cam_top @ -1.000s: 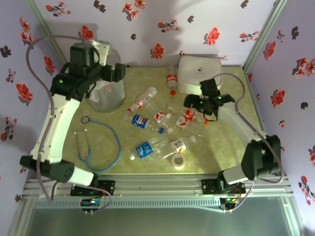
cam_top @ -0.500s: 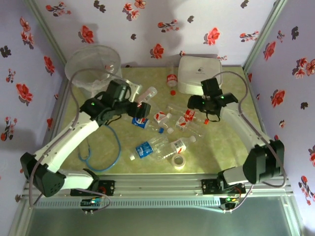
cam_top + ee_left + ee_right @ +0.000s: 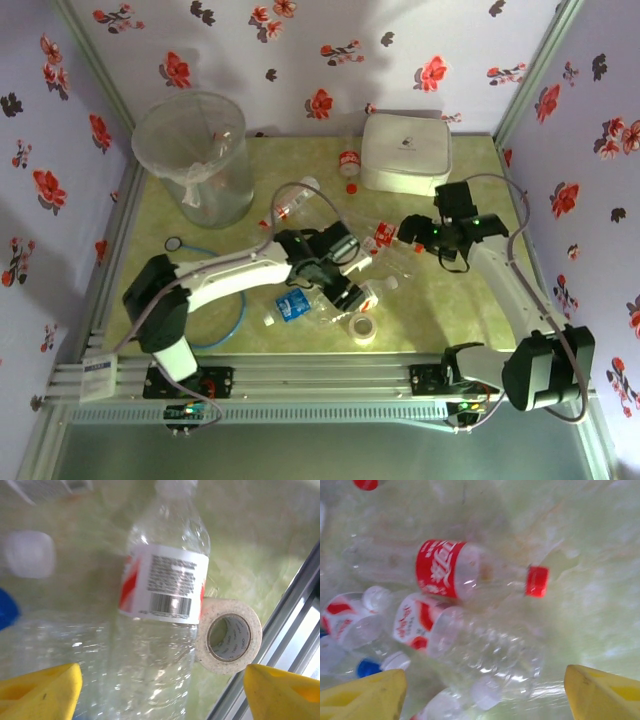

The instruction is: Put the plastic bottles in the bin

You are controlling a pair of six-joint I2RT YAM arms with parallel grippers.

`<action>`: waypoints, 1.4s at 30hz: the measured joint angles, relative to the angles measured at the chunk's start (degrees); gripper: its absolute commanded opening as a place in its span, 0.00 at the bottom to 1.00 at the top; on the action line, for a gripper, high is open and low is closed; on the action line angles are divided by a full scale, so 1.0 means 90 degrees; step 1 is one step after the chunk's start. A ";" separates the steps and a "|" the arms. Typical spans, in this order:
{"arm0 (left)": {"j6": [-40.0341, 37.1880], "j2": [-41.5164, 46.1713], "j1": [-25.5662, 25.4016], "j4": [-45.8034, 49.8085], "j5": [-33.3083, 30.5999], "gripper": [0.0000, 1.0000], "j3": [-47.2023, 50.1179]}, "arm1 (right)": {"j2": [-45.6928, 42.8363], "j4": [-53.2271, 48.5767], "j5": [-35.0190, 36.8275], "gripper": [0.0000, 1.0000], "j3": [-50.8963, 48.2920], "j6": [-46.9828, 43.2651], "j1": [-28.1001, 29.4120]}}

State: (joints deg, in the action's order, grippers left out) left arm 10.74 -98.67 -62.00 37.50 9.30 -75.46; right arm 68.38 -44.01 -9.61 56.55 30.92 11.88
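Strewn across the middle of the green table [image 3: 455, 300]: the plastic bottles [image 3: 300, 200], most on their sides in a loose pile. 1 small red-labelled bottle [image 3: 348, 160] on its side near the back wall, just left of a white lidded box [image 3: 403, 152]. Bin [image 3: 225, 195] upright in the far left corner, well apart from the pile.

Left pincer [image 3: 345, 292] low over the near side of the pile, spread wide and clamped on nothing. Through the left wrist camera:
- yellow fingertips [image 3: 40, 690] far apart at the 2 lower corners
- beneath them a clear bottle with a red-and-white label [image 3: 165, 585], lying flat
- a tape roll [image 3: 230, 636] touching that bottle's right flank, near the metal edge rail [image 3: 295, 615]
- a blurred white cap [image 3: 30, 554] at the upper left

Right pincer [image 3: 412, 232] above the right side of the pile, likewise apart and gripping nothing. Through the right wrist camera:
- a Coca-Cola bottle [image 3: 442, 570] on its side, red cap to the right
- a crumpled clear bottle [image 3: 485, 650] just below and against it
- further left, more bottles with red-and-white labels and 1 blue cap [image 3: 368, 667]

Near the left arm, a stethoscope [image 3: 173, 243] flat on the table, its blue tube partly hidden under the arm.
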 measured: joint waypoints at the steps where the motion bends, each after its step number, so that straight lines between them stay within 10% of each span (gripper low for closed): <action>1: -0.0029 -0.0109 -0.0046 0.0000 0.0019 0.87 -0.0002 | -0.0126 0.0078 -0.0240 0.84 -0.0206 0.0197 0.0017; 16: -0.0614 0.0629 0.0274 0.0049 -0.0029 0.95 -0.0022 | -0.0809 0.2543 -0.1294 0.84 -0.3169 0.3791 0.1321; 38: -0.1010 0.1486 0.0923 -0.0036 -0.0138 0.97 0.0537 | -0.0039 0.3847 -0.0884 0.35 -0.3111 0.4677 0.1479; 42: -0.1095 0.1508 0.0967 -0.0053 -0.0148 0.97 0.0537 | -0.0301 0.3492 -0.0707 0.40 -0.2900 0.4541 0.1479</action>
State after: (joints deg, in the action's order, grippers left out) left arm 0.89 -85.10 -53.30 37.01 7.97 -70.63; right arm 65.67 -12.58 -15.97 30.46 71.79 25.19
